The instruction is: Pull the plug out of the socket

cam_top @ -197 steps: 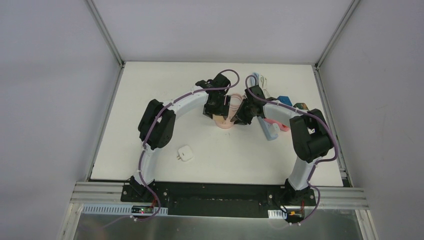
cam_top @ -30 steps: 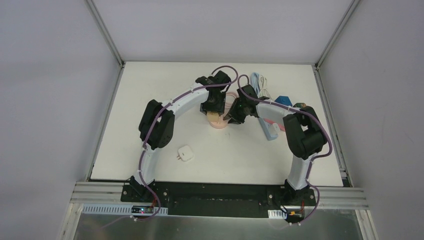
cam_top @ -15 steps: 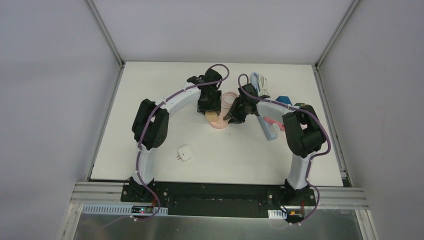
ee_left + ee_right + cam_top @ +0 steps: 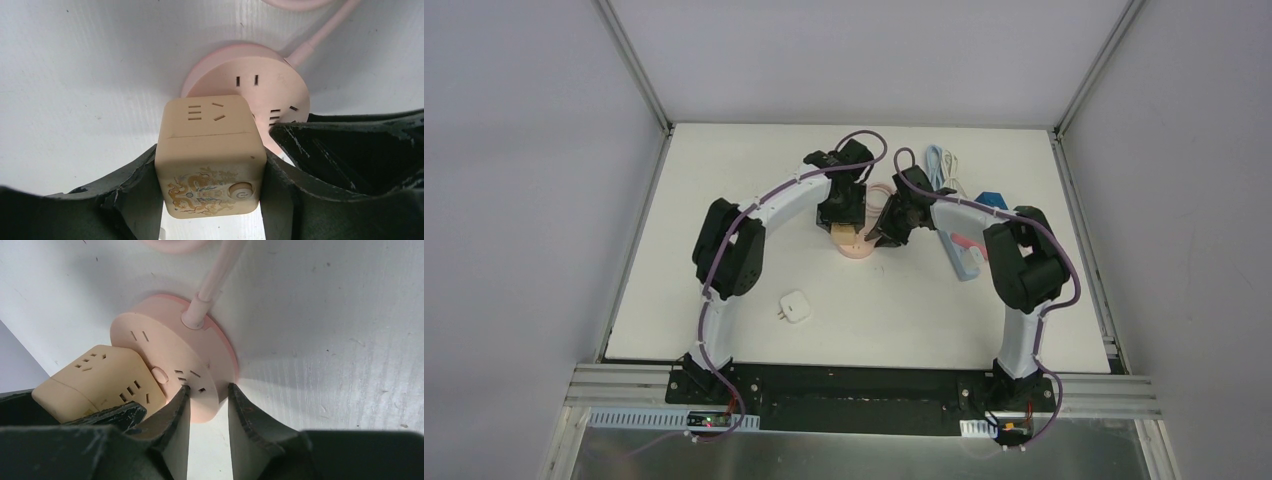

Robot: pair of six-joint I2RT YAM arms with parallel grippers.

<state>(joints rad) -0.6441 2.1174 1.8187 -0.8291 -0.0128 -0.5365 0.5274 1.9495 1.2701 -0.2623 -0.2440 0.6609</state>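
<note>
We find the left gripper [image 4: 212, 175] clamped on the beige plug [image 4: 205, 120] — plug against the pink socket [image 4: 165, 350], whose rim the right gripper [image 4: 209, 396] pinches.

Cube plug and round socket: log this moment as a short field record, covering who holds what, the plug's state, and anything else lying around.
left hand: clamped on the sides of the beige cube plug
right hand: pinching the rim of the pink round socket
plug state: sitting on the socket's top face, not clear of it
elsewhere on table: white square charger, loose, untouched
</note>
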